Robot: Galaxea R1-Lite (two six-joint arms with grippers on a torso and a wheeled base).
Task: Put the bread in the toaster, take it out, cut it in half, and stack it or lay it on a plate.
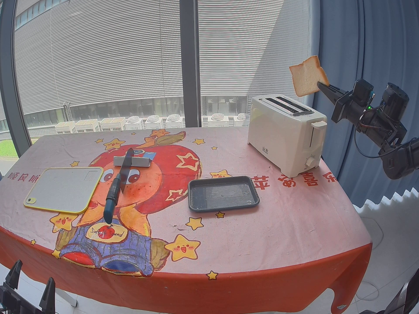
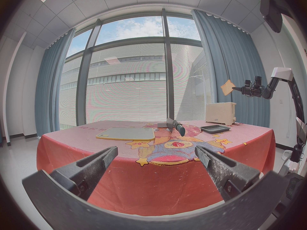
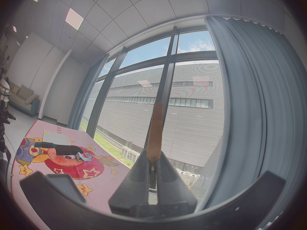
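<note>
A slice of bread (image 1: pixel 307 76) hangs in the air above and to the right of the white toaster (image 1: pixel 286 132), pinched by its lower right corner in my right gripper (image 1: pixel 323 86), which is shut on it. Seen edge-on, the bread (image 3: pixel 155 132) rises from between the right fingers (image 3: pixel 137 176). The toaster's two top slots are empty. A dark rectangular plate (image 1: pixel 223 193) lies in front of the toaster. A knife (image 1: pixel 117 186) with a blue handle rests on its stand, beside a white cutting board (image 1: pixel 64 189). My left gripper (image 2: pixel 156 160) is open, low before the table's front edge.
The table wears a red and pink cartoon cloth (image 1: pixel 262 236). Blue curtains (image 1: pixel 371 35) hang right behind the right arm, and a window runs along the far edge. The table's right front corner is bare.
</note>
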